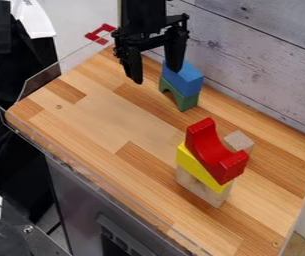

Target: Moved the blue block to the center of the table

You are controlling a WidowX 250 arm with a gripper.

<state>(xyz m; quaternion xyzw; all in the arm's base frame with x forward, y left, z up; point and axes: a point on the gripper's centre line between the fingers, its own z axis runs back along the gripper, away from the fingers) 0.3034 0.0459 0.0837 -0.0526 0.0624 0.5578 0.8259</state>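
The blue block (187, 79) sits on the green arch (189, 102), toward the far side of the wooden table (108, 117), near the plank wall (261, 55). It lies level, with its long axis running from far left to near right, roughly along the wall but angled a little more toward the near side. One end faces near right and a long side faces left. The arch below stands upright, its opening facing left, and its length follows the same line as the block's.

The black gripper (156, 76) hangs at the far left of the blue block, with the arm coming in from the top edge and pointing nearly straight down. It is open and grips nothing: its two fingers are spread apart left to right. The right finger overlaps the block's far left part in the view; whether they touch, I cannot tell.

Nearer and to the right is a stack: a pale wooden block (210, 195) at the bottom, a yellow block (196, 165) on it, and a red curved block (214, 153) on top, slanting down toward near right with its hollow up. A small wooden block (239, 141) shows just behind, to the right.
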